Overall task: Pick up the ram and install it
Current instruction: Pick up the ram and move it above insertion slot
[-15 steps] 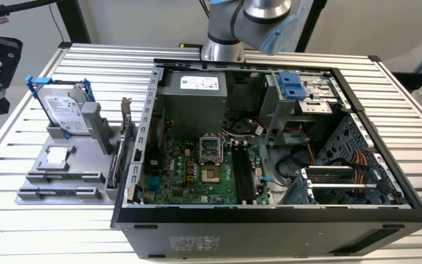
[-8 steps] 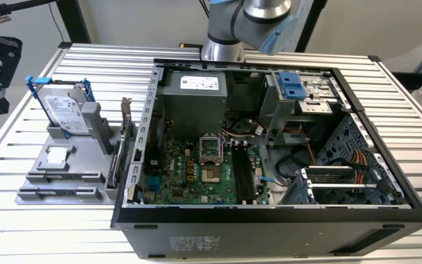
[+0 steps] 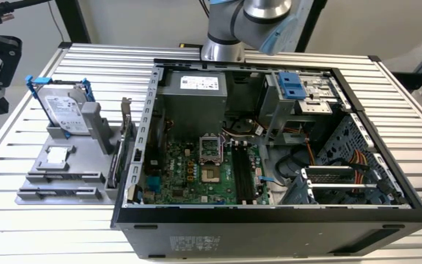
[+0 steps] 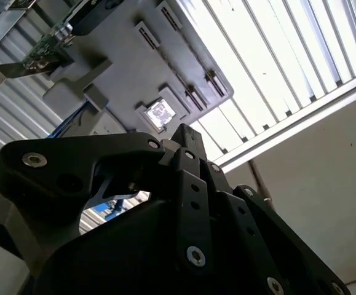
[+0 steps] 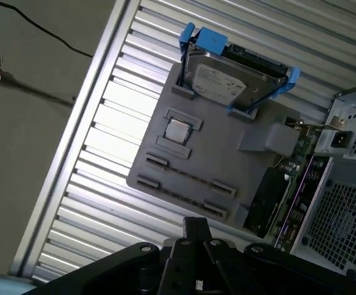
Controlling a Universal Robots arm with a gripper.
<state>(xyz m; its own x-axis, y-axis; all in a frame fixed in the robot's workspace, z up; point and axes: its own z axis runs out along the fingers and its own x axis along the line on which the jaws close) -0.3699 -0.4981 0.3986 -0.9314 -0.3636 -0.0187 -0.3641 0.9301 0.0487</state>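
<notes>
Our gripper (image 5: pixel 196 232) hangs in the air above the tray (image 5: pixel 227 147), well apart from it. In both wrist views we see its black body (image 4: pixel 184 203), but we cannot tell how far it is open.

In the first wrist view the grey tray lies on the slatted table (image 5: pixel 104 160). What we take for the ram (image 5: pixel 188 177) is a thin strip on edge between two slotted holders of the tray, though we cannot be sure. A small square chip (image 5: pixel 177 131) sits just beyond it. Farther on, the hard drive (image 5: pixel 230 78) stands in its blue frame. A green card (image 5: pixel 300 150) stands at the tray's side nearest the case (image 5: pixel 350 203).

In the exterior view the open case (image 3: pixel 270 217) lies to the right of the tray (image 3: pixel 64 165), its motherboard (image 3: pixel 196 176) bare, and the arm (image 3: pixel 248 22) rises behind.
</notes>
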